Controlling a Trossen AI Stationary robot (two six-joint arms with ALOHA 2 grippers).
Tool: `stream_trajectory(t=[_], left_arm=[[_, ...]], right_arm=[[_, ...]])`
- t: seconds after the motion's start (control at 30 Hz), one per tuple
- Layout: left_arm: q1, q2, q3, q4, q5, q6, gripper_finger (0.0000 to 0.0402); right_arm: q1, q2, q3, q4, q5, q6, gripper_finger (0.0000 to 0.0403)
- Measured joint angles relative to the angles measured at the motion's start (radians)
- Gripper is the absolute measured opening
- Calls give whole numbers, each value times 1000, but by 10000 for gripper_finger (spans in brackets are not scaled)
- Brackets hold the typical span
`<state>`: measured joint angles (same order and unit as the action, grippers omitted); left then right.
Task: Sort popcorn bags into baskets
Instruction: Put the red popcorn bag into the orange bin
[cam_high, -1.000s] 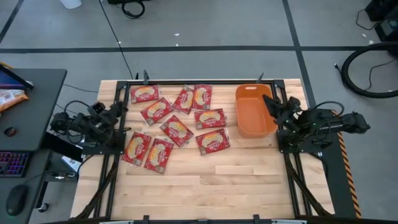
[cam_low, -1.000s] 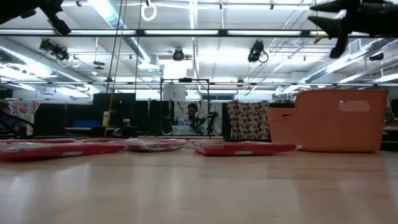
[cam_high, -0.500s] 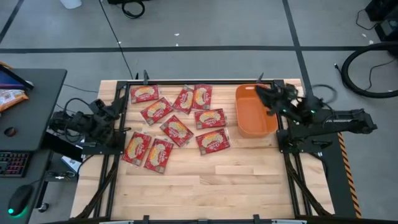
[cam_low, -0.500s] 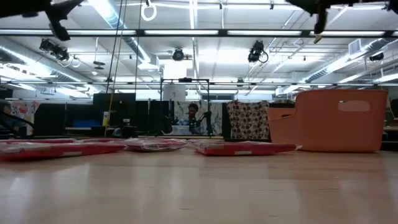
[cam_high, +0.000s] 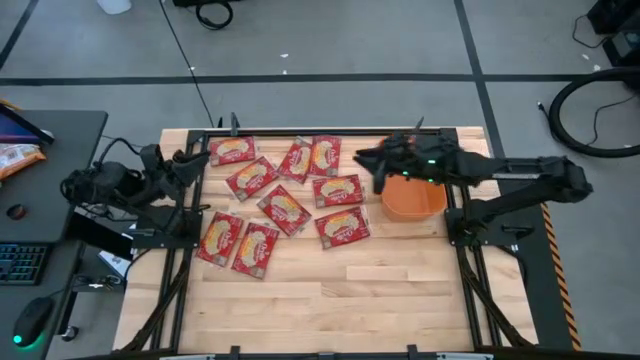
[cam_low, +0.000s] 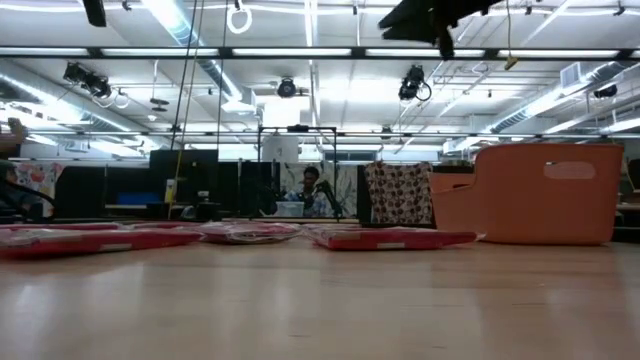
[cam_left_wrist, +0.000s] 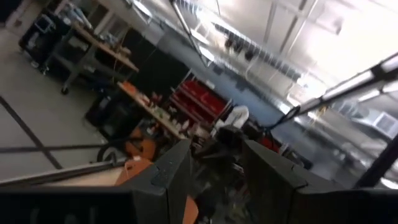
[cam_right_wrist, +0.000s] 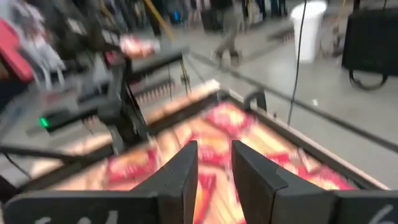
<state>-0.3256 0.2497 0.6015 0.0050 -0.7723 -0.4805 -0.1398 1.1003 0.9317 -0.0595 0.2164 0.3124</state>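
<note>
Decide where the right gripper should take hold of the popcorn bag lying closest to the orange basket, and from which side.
Judging by its flat pose, come from straight above the popcorn bag and pinch a free edge, probably the one facing the orange basket. The right gripper hovers open nearby, and bare table borders that edge.

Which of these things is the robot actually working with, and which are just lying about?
Part of the job:
the popcorn bags, red packets spread on the table
the orange basket
the right gripper, open, out towards the packets

Just lying about:
the keyboard and mouse on the side desk
the cable loop on the floor
</note>
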Motion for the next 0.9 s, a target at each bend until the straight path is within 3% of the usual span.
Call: stream_trajectory(t=[0.2, 0.4, 0.67, 0.9], left_arm=[[0, 0, 23, -98, 61, -32, 149], [0, -1, 23, -118, 84, -74, 149], [0, -1, 23, -222, 117, -133, 149], [0, -1, 23, -249, 150, -146, 149]], right_arm=[[2, 219, 153, -165, -36, -28, 111], [28, 415, 266, -222, -119, -16, 148], [41, 640, 455, -377, -112, -31, 200], [0, 802, 582, -379, -78, -110, 211]])
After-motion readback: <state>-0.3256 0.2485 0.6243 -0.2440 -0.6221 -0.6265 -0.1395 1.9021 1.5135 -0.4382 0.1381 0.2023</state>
